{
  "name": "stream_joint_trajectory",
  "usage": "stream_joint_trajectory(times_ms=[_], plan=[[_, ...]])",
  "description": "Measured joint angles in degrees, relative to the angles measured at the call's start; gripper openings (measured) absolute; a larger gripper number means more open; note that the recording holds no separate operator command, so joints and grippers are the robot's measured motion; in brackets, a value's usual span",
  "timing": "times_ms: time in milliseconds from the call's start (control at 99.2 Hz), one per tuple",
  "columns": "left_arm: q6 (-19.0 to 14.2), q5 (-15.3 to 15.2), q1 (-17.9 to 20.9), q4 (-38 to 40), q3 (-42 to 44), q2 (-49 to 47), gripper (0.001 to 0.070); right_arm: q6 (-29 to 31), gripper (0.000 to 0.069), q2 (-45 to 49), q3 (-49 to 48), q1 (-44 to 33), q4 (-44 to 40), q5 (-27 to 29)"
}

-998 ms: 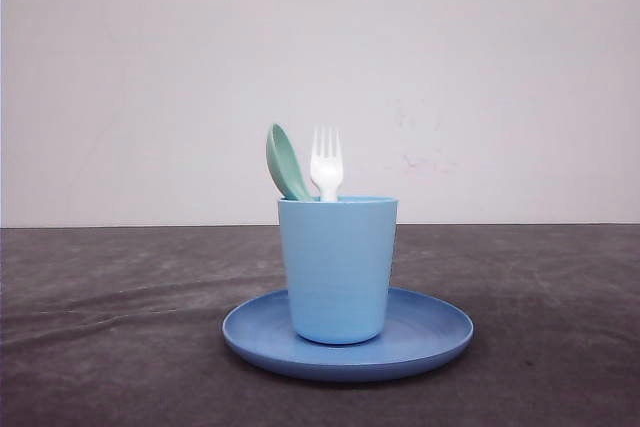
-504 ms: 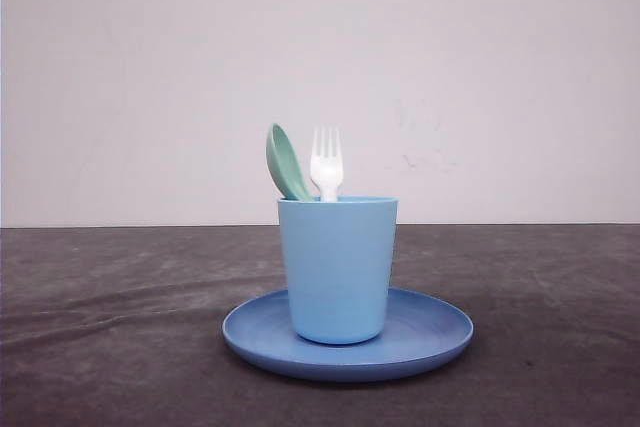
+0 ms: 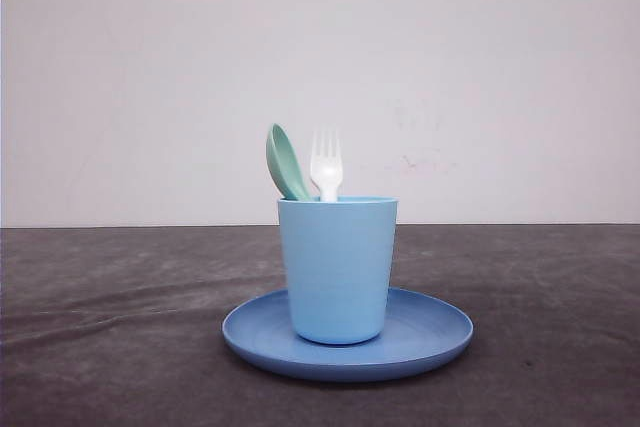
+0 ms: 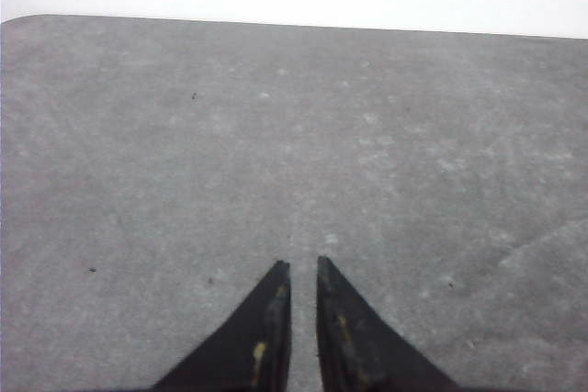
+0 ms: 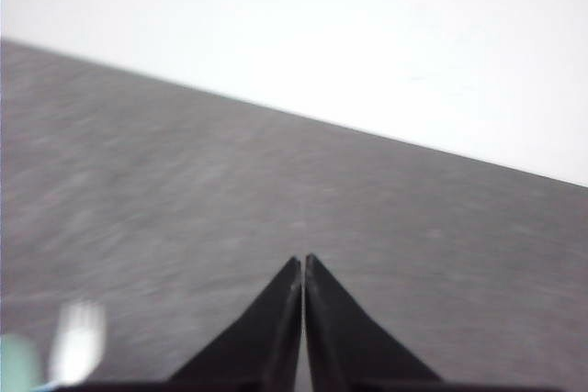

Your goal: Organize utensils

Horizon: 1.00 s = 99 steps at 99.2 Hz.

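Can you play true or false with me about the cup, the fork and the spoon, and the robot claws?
1. The fork and spoon stand in the cup. True.
2. The cup lies tipped over on the table. False: it stands upright on the blue plate.
3. The spoon is left of the fork in the front view. True.
4. The right claw grips the fork. False: its tips are together with nothing between them.
5. The left claw holds the spoon. False: it holds nothing, over bare table.
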Motion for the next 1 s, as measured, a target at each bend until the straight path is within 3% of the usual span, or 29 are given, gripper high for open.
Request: stream_joint_trajectory(times_ms=[242,444,696,998], plan=[[0.0,0.0,0.0,0.0,0.0,-0.02,0.0026,-1.22,0.0004,-1.73,-2.05,-21.57,1.86,-14.34],[0.0,0.0,0.0,0.0,0.0,0.0,0.0026,-1.25,0.0004,-6.84,-10.97,-33.7,7.19,-18.51],[0.0,0.0,0.0,0.0,0.0,0.0,0.0026,-1.22,0.0004,-19.08,-27.89,-40.09,14.23,-20.33],[0.0,0.02,0.0,0.0,0.0,0.0,0.0026,-1.27,0.0004,-30.88,-41.48,-43.04,14.34,-24.68]])
